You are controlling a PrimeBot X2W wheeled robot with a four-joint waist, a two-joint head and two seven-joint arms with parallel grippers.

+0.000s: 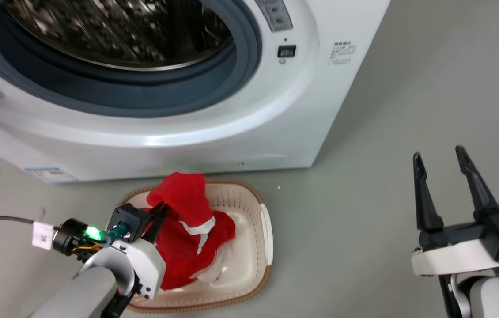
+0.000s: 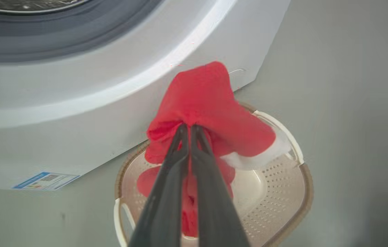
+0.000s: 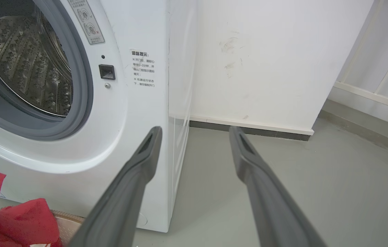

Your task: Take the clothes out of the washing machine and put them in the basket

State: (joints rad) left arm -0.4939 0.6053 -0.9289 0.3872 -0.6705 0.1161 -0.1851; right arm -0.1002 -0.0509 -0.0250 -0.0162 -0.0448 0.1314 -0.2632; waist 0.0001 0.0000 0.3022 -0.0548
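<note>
**Two grippers, one basket, one red bundle**

One large white front-loading washing machine stands on the grey floor, its grey-rimmed porthole uncovered and the perforated steel drum showing. One cream-white perforated plastic basket with a brown woven-look rim sits on the floor just in front of the machine's base.

One heap of bright red soft clothes with white stripe trim is in sight; I cannot tell how many garments make it up. Its lower part lies inside the basket. Its upper part is bunched up above the rim, where the left gripper has its two long dark fingers pinched together on the fabric. The right gripper is well apart to the side, its two fingers spread wide with nothing between them.

Three patches of print show on the machine:
- Black Chinese text beside the door latch slot is headed "温馨提示"; the lines under it are too small to be sure of.
- One grey pictogram sticker sits by the porthole.
- One blue-and-white label sits low on the front, and its print is unreadable.
</note>
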